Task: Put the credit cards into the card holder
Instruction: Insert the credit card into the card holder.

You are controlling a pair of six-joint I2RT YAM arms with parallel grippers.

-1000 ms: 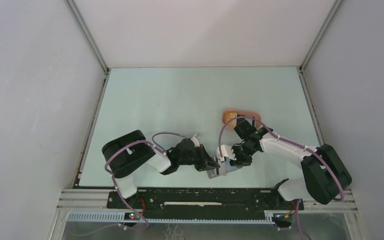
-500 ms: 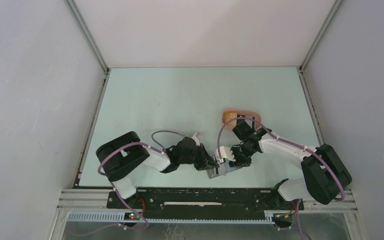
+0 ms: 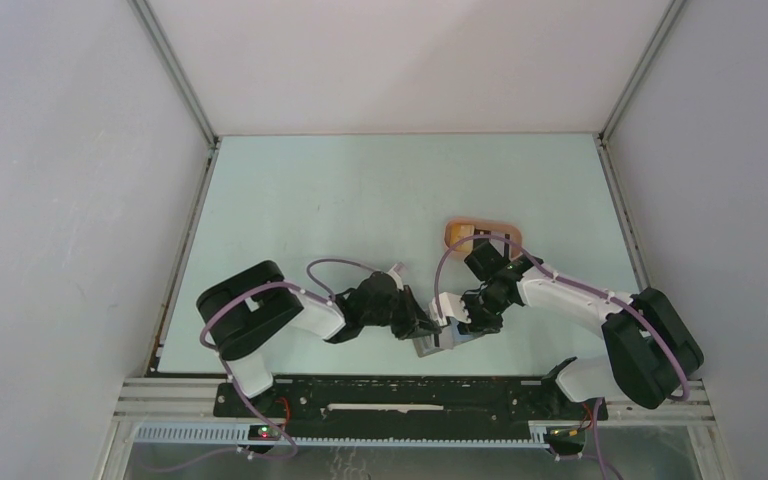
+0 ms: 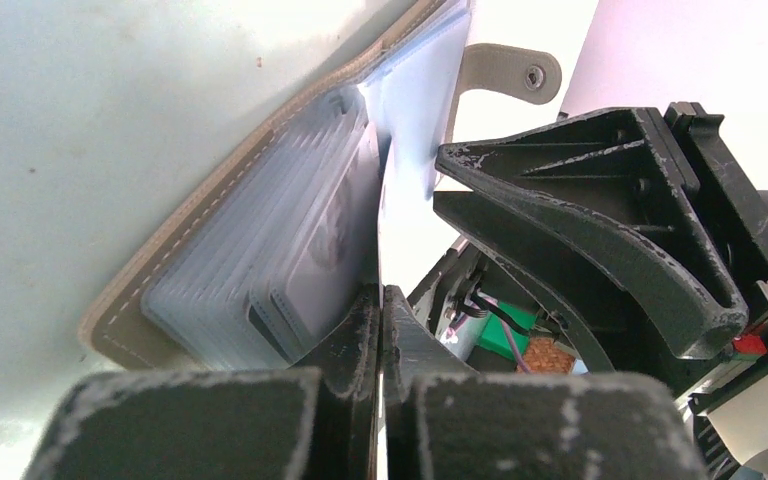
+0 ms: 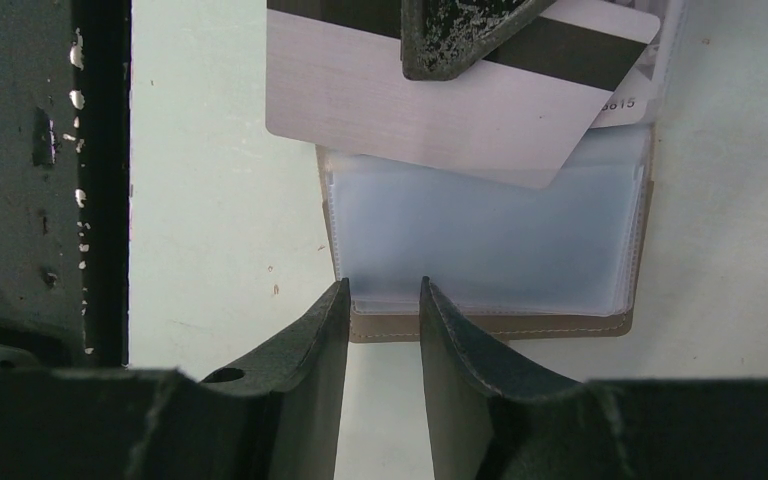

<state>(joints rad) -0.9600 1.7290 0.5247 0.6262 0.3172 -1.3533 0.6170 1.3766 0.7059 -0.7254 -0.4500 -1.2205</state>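
- We are starting at the bottom of the top view. Both arms are reaching inward from the near edge of the table (image 3: 290, 180). The left gripper (image 3: 418, 328) and right gripper (image 3: 457, 325) are meeting just right of centre, with very little room between them.
- We are finding the card holder (image 5: 490, 322) lying open on the table under both grippers, close to the near table edge, its clear sleeves facing up.
- The left gripper's fingers (image 5: 460, 30) are pressing together on a silver card with a dark stripe (image 5: 410, 110). In the right wrist view the card is sitting tilted across the holder's upper edge, its lower corner overlapping the sleeves.
- The right gripper's fingers are standing apart with nothing clamped between them. Their tips are sitting at the holder's lower rim, near its lower-left corner, and we cannot tell whether they are touching it.
- The left wrist view is giving us what the top view does not: the fanned stack of sleeves, the stitched grey border and a snap tab (image 4: 510, 72) at the upper centre. There the card is showing only as a thin pale edge.
- Only the top view is showing the peach tray (image 3: 500, 228), which is lying beyond the right wrist and apart from the holder.
- Past the tray, the table is running on to the far wall (image 3: 400, 60), with walls closing in both sides.
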